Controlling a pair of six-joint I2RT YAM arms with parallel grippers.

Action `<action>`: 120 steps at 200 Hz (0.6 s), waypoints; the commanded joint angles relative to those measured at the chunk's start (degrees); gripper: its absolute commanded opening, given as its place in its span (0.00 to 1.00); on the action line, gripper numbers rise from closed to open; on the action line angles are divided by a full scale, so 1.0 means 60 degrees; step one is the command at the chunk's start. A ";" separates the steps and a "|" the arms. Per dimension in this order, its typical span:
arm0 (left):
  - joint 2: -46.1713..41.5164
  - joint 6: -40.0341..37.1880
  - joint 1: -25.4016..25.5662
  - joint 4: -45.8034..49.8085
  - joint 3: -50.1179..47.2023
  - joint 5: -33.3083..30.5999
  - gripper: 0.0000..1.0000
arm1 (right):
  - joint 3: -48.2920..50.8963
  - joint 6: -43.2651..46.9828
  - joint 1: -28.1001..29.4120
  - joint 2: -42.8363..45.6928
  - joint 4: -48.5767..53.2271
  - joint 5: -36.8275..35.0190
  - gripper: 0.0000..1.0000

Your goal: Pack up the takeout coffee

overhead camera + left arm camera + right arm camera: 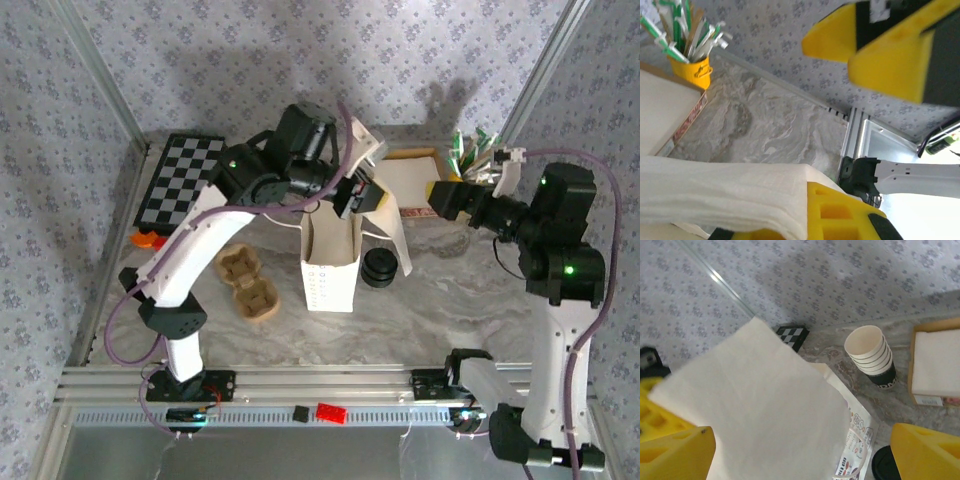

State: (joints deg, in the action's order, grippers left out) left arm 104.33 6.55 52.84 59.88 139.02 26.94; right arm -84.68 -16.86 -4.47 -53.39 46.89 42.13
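Takeout coffee: honestly can't pin it down. A short black round thing (380,267) sits on the table just beside the bag (330,270) at its 3 o'clock, and I can't tell if that's the capped cup or plain lids.
Front rail: small red block (330,412) lying on it, 6 o'clock from the bag.
Pulp carrier (251,284): a brown one with two cup wells, lying on the marble top, 9 o'clock of the bag, near but not touching it.
Bag: white paper, standing upright mid-table, mouth open, a white napkin hanging beside it toward 3 o'clock.
Left gripper (358,203): over the bag's mouth at 12 o'clock, fingers pressed together on the napkin. Its wrist view has the napkin draped right over the lower yellow finger.
Right gripper (433,193): about 2 o'clock of the bag, fingers spread wide, pinching nothing. The napkin looms right in front of it.
Napkin box (408,153): flat, white napkins inside, 1 o'clock, behind both grippers.
Cup stack (872,355): lidless, white rims, dark sides, upright just beside the napkin box.
Checkerboard (180,178): far left, roughly 10 o'clock.
Yellow pot (690,70): stuffed with green-and-white sticks, far corner at 1 o'clock.
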 commanded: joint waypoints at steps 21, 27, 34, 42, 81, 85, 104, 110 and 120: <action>-0.0552 -0.2445 -0.0134 0.1391 0.0563 0.1192 0.00 | 0.1063 0.1815 0.0461 0.0263 -0.2173 0.1140 0.92; -0.0607 -0.2751 -0.0156 0.1576 0.0561 0.1078 0.00 | 0.1139 0.2056 0.0583 0.0248 -0.2393 0.1129 0.93; -0.0652 -0.3104 -0.0191 0.1769 0.0568 0.1037 0.00 | 0.1195 0.2434 0.0735 0.0204 -0.2513 0.1251 0.95; -0.0694 -0.3531 -0.0221 0.1996 0.0614 0.1103 0.00 | 0.1272 0.2774 0.0975 0.0153 -0.2693 0.1415 0.96; -0.0924 -0.5323 -0.0379 0.2647 0.0582 0.1231 0.00 | 0.1290 0.5158 0.2994 -0.0237 -0.2327 0.0376 1.00; -0.0913 -0.5473 -0.0401 0.2699 0.0590 0.1225 0.00 | 0.1314 0.5354 0.3129 -0.0273 -0.2315 0.0317 1.00; -0.0867 -0.6017 -0.0473 0.2837 0.0668 0.1023 0.00 | 0.1355 0.6027 0.3520 -0.0413 -0.2227 0.0194 1.00; -0.0866 -0.6171 -0.0493 0.2888 0.0678 0.1041 0.00 | 0.1375 0.6223 0.3616 -0.0466 -0.2193 0.0179 1.00; -0.0866 -0.6485 -0.0501 0.2982 0.0679 0.1061 0.00 | 0.1449 0.6498 0.3706 -0.0505 -0.2226 0.0139 1.00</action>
State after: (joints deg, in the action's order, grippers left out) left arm 100.42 -24.38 50.28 74.76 141.32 32.53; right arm -76.73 13.19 16.21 -56.12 34.09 44.75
